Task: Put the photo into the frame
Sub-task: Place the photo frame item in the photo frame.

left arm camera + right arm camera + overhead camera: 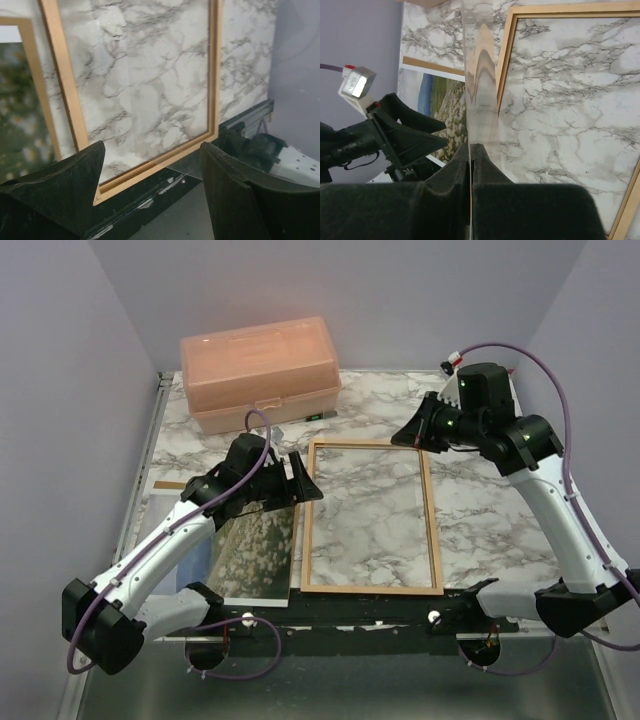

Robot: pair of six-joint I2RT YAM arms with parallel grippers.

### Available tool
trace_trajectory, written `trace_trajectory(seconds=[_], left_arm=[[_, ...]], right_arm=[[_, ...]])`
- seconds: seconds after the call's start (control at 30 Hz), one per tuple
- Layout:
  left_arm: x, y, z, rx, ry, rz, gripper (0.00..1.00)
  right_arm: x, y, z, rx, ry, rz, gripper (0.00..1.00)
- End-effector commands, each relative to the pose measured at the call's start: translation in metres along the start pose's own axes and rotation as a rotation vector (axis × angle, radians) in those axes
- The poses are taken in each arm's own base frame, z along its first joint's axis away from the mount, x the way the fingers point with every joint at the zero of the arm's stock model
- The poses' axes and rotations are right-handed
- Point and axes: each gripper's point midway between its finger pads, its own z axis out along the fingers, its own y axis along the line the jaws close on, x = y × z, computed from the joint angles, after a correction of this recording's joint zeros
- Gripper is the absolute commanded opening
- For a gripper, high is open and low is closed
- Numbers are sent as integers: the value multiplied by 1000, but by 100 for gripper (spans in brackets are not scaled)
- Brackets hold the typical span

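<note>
The orange-brown frame (434,530) lies flat in the middle of the table, marble showing through it. The photo (250,550) lies face up to its left, partly under my left arm. My left gripper (300,480) is open and empty, hovering at the frame's left rail; in the left wrist view its jaws (152,145) stand wide over the frame's corner (150,167). My right gripper (408,433) is at the frame's far right corner, shut (471,146) on a clear pane (480,95) seen edge-on. The photo (445,97) and the frame (504,60) show beyond it.
A pink plastic box (260,370) stands at the back left. A strip of brown backing board (168,484) shows at the photo's far edge. A black rail (350,615) runs along the near table edge. Purple walls close in the left, right and back.
</note>
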Motion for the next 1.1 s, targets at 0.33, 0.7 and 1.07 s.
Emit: trace_trajectory(seconds=[0.33,0.7,1.07], left_arm=[[49,105,43,-346,157,-61,70],[64,126,62,-359,183,-73,62],[73,132,77,-354,209,-109,49]], right_arm=[[24,-20,34,-15,167,45,0],[0,-33,32,-216,172,184,0],[4,-48,23,-319,173,300,1]])
